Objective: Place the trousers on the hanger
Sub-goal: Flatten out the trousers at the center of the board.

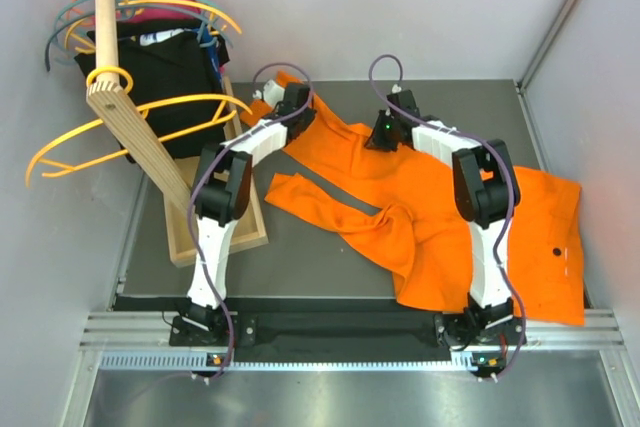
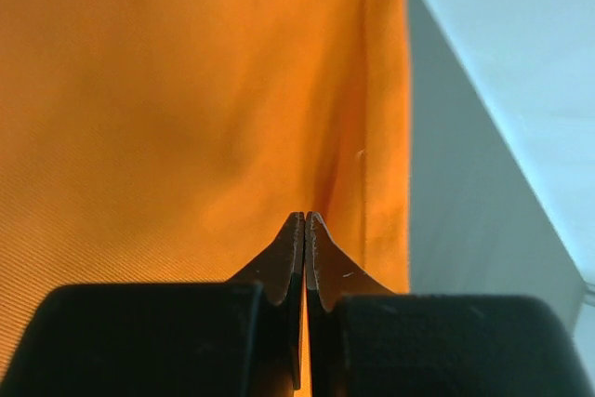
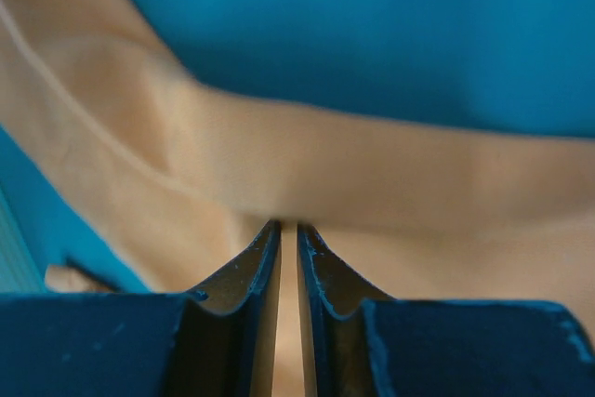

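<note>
Trousers (image 1: 430, 237), bright orange, sprawl across centre frame on the counter (image 1: 330, 259); left claw (image 2: 305, 220) and right claw (image 3: 288, 227) both hover over their fabric.

White-shelled left arm (image 1: 207, 257) and right arm (image 1: 487, 257), black joints, looping purple cables (image 1: 281, 64) along each.

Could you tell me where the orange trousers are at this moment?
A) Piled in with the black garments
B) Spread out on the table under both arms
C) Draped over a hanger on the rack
B: the trousers lie spread across the dark table, with the left arm and the right arm both reaching over them.
</note>
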You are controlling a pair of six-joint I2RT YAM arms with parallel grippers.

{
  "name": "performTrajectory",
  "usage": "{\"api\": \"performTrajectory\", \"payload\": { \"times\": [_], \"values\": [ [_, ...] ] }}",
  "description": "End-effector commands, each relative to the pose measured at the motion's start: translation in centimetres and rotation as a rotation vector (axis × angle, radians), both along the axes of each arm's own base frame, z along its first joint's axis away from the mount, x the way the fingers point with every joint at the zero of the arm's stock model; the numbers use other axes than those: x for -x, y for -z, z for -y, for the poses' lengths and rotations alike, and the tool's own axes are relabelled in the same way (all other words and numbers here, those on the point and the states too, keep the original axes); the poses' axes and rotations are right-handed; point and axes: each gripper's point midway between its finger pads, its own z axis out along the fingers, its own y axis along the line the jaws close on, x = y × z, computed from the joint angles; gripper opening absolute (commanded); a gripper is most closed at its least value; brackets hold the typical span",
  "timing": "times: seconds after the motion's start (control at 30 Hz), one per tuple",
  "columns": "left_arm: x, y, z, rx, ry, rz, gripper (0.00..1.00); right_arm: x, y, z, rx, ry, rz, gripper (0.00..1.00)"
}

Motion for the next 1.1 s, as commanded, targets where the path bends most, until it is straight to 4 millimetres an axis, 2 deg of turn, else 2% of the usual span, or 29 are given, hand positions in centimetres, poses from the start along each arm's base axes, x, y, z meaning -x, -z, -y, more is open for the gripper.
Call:
{"api": "performTrajectory", "payload": {
  "times": [0.0, 0.07, 0.13, 0.2, 0.23, 0.27, 0.33, 0.37, 0.4, 0.43, 0.47, 0.5, 0.53, 0.6, 0.63, 0.7, 0.73, 0.8, 0.83, 0.87, 0.9, 0.93, 1.0, 1.03, 1.07],
  "values": [
    [0.1, 2.5, 0.2, -0.045, -0.079, -0.043, 0.00, -4.8, -1.1, 0.3, -0.013, 0.108, 0.158, 0.13],
    [0.4, 4.5, -0.3, -0.040, -0.128, -0.096, 0.00, -6.1, 0.3, 0.0, -0.011, 0.112, 0.147, 0.13],
    [1.0, 5.9, -0.7, -0.039, -0.155, -0.134, 0.00, -7.3, 1.0, 0.1, -0.012, 0.116, 0.152, 0.13],
    [1.2, 6.7, -1.0, -0.029, -0.180, -0.156, 0.00, -9.4, 0.9, 0.6, -0.003, 0.143, 0.184, 0.14],
    [1.5, 6.8, -1.4, -0.049, -0.196, -0.163, 0.00, -10.1, 2.1, 0.9, 0.011, 0.159, 0.181, 0.15],
    [1.7, 7.0, -1.8, -0.058, -0.217, -0.170, 0.00, -12.0, 0.3, 0.7, -0.009, 0.168, 0.233, 0.15],
    [1.8, 7.1, -2.7, -0.077, -0.242, -0.169, 0.00, -14.3, -0.1, 1.7, -0.020, 0.193, 0.255, 0.17],
    [1.3, 6.9, -3.1, -0.085, -0.231, -0.149, 0.00, -16.6, -0.9, 1.6, -0.034, 0.198, 0.302, 0.18],
    [1.0, 6.6, -3.2, -0.084, -0.221, -0.140, 0.00, -17.7, -1.1, 2.6, -0.036, 0.211, 0.313, 0.18],
    [0.7, 6.3, -2.7, -0.076, -0.191, -0.132, 0.00, -18.1, 0.4, 2.7, -0.049, 0.192, 0.288, 0.18],
    [-0.1, 5.2, -2.6, -0.085, -0.152, -0.096, 0.00, -19.4, -2.6, 2.9, -0.078, 0.189, 0.349, 0.18],
    [-0.3, 4.5, -2.3, -0.091, -0.132, -0.081, 0.00, -19.7, -3.1, 3.9, -0.075, 0.193, 0.356, 0.19],
    [-0.5, 3.8, -2.2, -0.097, -0.119, -0.066, 0.00, -19.4, -4.8, 4.6, -0.059, 0.184, 0.375, 0.19],
    [-0.6, 1.7, -1.6, -0.103, -0.083, -0.022, 0.00, -18.8, -6.9, 6.2, -0.043, 0.182, 0.391, 0.20],
    [-0.5, 1.0, -1.5, -0.101, -0.074, -0.009, 0.00, -17.3, -9.1, 6.6, -0.038, 0.154, 0.398, 0.20],
    [0.1, -0.2, -1.9, -0.092, -0.077, 0.011, 0.00, -15.3, -10.8, 7.5, -0.022, 0.130, 0.378, 0.24],
    [0.6, -0.4, -1.9, -0.080, -0.082, 0.007, 0.00, -12.7, -12.1, 7.9, -0.014, 0.126, 0.337, 0.25],
    [1.0, 0.0, -2.1, -0.090, -0.075, -0.015, 0.00, -9.7, -12.9, 8.2, 0.000, 0.101, 0.296, 0.34],
    [1.1, 0.1, -2.3, -0.086, -0.084, -0.029, 0.01, -7.1, -13.8, 8.6, 0.007, 0.098, 0.272, 0.38],
    [1.3, 0.5, -2.4, -0.080, -0.082, -0.046, 0.05, -5.0, -13.4, 9.1, 0.022, 0.098, 0.215, 0.46],
    [1.6, 1.2, -2.8, -0.081, -0.090, -0.077, 0.11, -2.9, -16.0, 9.5, 0.025, 0.093, 0.240, 0.50],
    [1.4, 2.1, -3.5, -0.056, -0.120, -0.100, 0.11, -0.6, -14.3, 9.8, 0.045, 0.078, 0.176, 0.56],
    [1.5, 3.7, -4.1, -0.021, -0.122, -0.161, 0.08, 3.0, -14.1, 10.2, 0.076, 0.019, 0.126, 0.68],
    [1.5, 4.2, -4.7, -0.028, -0.125, -0.197, 0.04, 5.2, -14.9, 9.5, 0.044, -0.046, 0.115, 0.72],
    [1.5, 3.8, -4.7, -0.037, -0.113, -0.202, 0.03, 7.7, -14.2, 9.3, 0.057, -0.102, 0.038, 0.78]
  ]
}}
